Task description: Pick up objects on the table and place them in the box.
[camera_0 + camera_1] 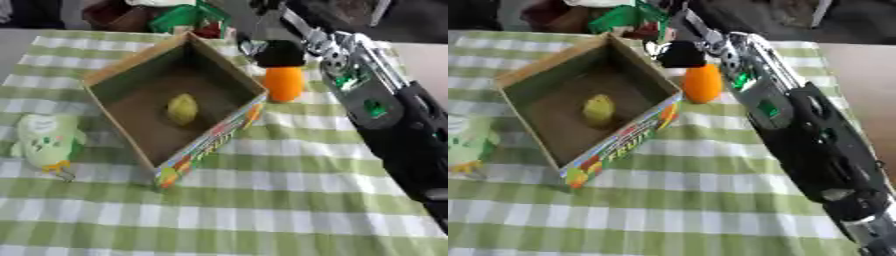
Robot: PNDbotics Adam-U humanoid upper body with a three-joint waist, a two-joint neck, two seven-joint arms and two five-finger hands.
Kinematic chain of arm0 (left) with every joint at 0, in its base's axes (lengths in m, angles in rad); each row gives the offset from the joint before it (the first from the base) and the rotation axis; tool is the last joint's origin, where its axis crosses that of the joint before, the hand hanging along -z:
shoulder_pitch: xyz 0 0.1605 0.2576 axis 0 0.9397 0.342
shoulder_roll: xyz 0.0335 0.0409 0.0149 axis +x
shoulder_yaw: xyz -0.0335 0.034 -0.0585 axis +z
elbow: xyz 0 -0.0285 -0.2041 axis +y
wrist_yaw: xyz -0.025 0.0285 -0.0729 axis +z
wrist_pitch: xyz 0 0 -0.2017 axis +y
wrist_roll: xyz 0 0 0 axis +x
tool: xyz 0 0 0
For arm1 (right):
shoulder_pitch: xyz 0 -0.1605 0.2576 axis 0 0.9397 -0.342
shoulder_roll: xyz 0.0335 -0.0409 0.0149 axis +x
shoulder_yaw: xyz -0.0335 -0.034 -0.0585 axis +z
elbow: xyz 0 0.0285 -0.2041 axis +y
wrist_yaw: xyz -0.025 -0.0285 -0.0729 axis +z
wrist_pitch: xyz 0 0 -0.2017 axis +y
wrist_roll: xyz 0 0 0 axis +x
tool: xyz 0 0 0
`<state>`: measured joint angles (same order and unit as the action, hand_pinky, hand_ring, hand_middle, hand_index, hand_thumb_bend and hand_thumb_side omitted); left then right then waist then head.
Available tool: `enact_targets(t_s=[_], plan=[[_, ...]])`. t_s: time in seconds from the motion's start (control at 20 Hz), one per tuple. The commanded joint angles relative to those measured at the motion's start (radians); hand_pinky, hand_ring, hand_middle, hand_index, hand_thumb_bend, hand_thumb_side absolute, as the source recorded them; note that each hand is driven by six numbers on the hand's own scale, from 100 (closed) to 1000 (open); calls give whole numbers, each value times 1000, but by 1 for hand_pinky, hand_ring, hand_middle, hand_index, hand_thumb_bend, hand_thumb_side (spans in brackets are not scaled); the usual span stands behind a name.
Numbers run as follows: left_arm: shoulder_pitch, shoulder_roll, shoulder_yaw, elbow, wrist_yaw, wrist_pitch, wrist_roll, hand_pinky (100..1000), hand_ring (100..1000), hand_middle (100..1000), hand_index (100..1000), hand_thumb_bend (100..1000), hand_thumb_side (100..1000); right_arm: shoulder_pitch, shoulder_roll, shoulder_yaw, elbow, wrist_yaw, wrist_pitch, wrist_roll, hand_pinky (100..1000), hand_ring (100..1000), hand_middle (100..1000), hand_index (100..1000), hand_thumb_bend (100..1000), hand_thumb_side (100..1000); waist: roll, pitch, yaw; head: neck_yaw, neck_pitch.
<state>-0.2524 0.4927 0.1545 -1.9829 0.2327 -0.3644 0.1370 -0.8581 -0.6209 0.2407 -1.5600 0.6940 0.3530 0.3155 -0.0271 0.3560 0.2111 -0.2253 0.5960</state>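
- A green and white checked cloth (262,210) covers the table.
- At the far left, a pale green and white soft toy (48,140) lies on the cloth, just beside the box's left side and outside it.
- A cardboard box (210,142) sits left of centre, turned at an angle, open at the top. Its near outer wall carries bright fruit-coloured print.
- Inside the box, a small yellow-green fruit (182,108) rests on the brown floor, near the middle.
- Behind the box, at the far edge, something green (179,17) and red shows, too blurred to identify.
- Just right of the box's far right corner, an orange object (284,83) stands upright on the cloth, close to the box wall but outside it.
- The right hand (278,54) is directly above the orange object, its black mass well clear of the top. Its fingers are apart, not closed around the object.
- The right arm (798,125), black and silver with small green lights, runs from the lower right corner up to that hand.
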Motion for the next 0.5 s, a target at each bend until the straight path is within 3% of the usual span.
enact_targets(t_s=[0.05,0.5], plan=[[2,17,11,-17,3,-1,4,465,622,654,740,100,798,5,-46,-19,11,2,-2,-4,831,932,799,920,192,553,7,-26,3,7,15],[8,12,14,-17,-4,-2,8,464,621,654,739,100,800,51,-74,-35,57,6,13,-11,831,934,805,921,197,537,12,-15,4,-4,-11]])
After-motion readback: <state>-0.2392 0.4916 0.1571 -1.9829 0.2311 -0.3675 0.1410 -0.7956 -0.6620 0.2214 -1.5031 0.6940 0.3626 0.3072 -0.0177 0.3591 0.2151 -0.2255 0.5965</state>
